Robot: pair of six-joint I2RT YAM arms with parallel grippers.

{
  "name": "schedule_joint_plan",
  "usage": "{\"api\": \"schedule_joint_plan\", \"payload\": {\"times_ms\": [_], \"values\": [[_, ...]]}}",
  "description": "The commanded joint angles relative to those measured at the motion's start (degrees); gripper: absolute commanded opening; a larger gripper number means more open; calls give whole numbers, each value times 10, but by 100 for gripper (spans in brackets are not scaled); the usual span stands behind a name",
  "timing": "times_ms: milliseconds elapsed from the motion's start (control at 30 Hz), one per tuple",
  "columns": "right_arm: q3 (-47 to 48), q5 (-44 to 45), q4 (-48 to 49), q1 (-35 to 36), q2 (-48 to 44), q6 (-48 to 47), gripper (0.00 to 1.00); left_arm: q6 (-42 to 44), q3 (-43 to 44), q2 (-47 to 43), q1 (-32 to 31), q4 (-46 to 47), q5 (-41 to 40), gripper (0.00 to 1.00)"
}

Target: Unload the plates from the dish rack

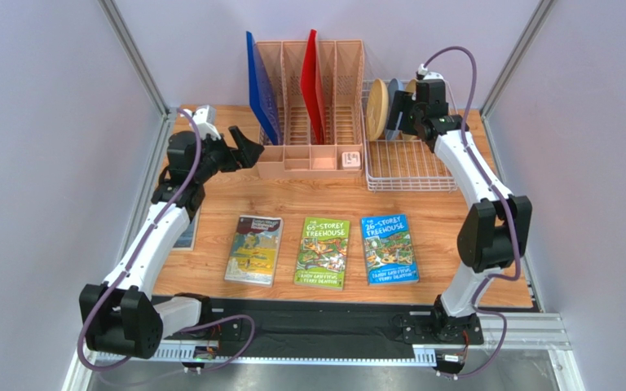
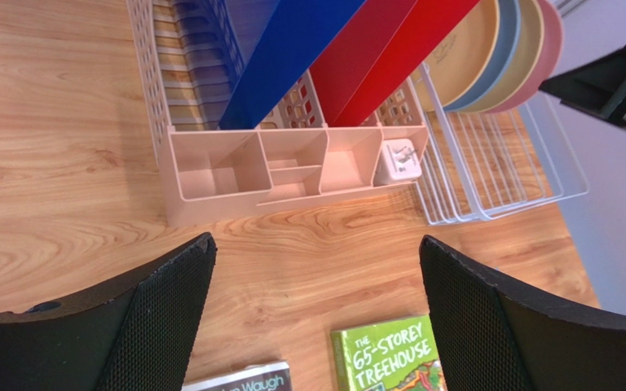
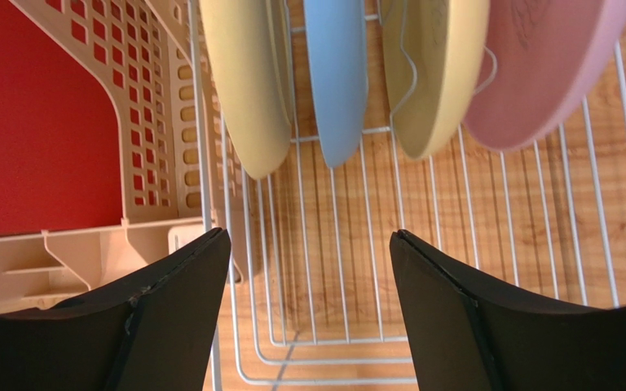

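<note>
In the top view, the dish rack (image 1: 410, 167) is seen at the back right of the table, just beside the file organiser (image 1: 308, 122). The plates (image 1: 380, 110) are stood on edge at its far end. The right gripper (image 1: 400, 112) is held close to them, while the left gripper (image 1: 247, 151) is kept well apart, near the organiser's left end.

In the left wrist view, the left gripper's fingers (image 2: 169, 301) are spread wide and nothing is held between them.

In the right wrist view, the right gripper's fingers (image 3: 169, 301) are likewise opened wide and empty, above the rack's wire floor. Four plates are lined up ahead: a cream plate (image 3: 247, 81), a grey-blue plate (image 3: 337, 73), a second cream plate (image 3: 438, 73) and a pink plate (image 3: 548, 65). Only narrow gaps are left between them.

The plates are judged light, stiff and smooth, so slipping is to be expected. A pinch across the thin exposed rim is advised, with one finger slid into a gap and the neighbouring plates left undisturbed.
</note>
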Motion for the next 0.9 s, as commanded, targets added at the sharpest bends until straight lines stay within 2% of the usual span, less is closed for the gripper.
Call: {"api": "schedule_joint_plan", "payload": {"times_ms": [0, 233, 367, 400, 567, 800, 833, 867], "values": [[107, 22, -1, 18, 55, -27, 76, 39, -5, 14, -34, 39, -81, 100], [211, 74, -28, 63, 136, -68, 76, 42, -6, 39, -41, 56, -98, 100], [273, 138, -48, 78, 187, -89, 72, 47, -4, 50, -41, 55, -97, 100], [282, 154, -45, 82, 195, -105, 68, 47, -4, 52, -41, 56, -98, 100], [352, 240, -41, 94, 268, -127, 67, 52, -4, 60, -41, 58, -100, 100], [370, 287, -11, 100, 301, -158, 65, 61, 0, 61, -41, 55, -113, 100], [373, 289, -12, 100, 305, -163, 64, 63, 0, 63, -41, 55, -114, 100], [380, 287, -11, 100, 308, -165, 56, 64, 0, 64, -41, 56, -116, 100]]}}
